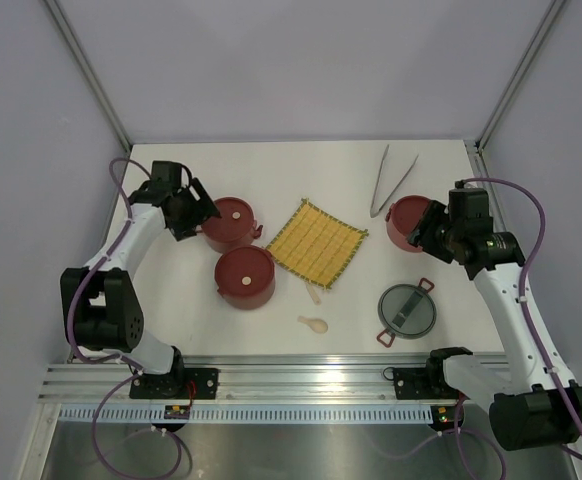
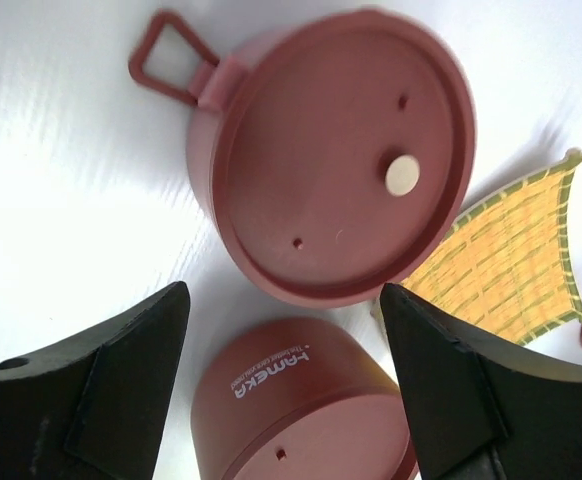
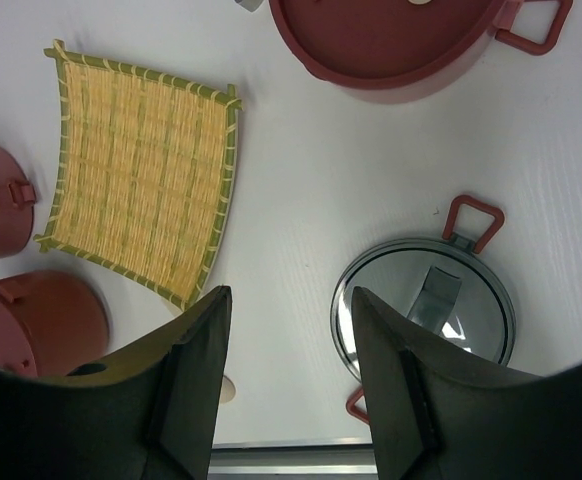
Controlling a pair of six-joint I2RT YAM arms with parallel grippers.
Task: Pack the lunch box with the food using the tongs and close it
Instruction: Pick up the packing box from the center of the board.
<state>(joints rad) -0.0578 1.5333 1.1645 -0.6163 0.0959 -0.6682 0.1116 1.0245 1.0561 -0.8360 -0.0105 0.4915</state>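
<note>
The lunch box stands apart in pieces. One dark-red tier (image 1: pixel 231 222) with a flat disc lid (image 2: pixel 343 150) is at the back left, and a second lidded tier (image 1: pixel 244 277) (image 2: pixel 301 405) stands in front of it. A third tier (image 1: pixel 407 222) (image 3: pixel 391 40) is at the right, and the grey see-through top lid (image 1: pixel 407 310) (image 3: pixel 426 310) lies near the front. My left gripper (image 1: pixel 199 205) (image 2: pixel 283 300) is open and empty, just left of the back tier. Over the third tier's edge hovers my right gripper (image 1: pixel 426 228) (image 3: pixel 289 295), open and empty. The silver tongs (image 1: pixel 391 180) lie at the back right. No food is in view.
A yellow woven mat (image 1: pixel 316 243) (image 3: pixel 141 195) (image 2: pixel 511 260) lies in the middle of the table. A small cream spoon (image 1: pixel 313 323) lies in front of it. The enclosure's walls and frame posts border the table at the back and on both sides.
</note>
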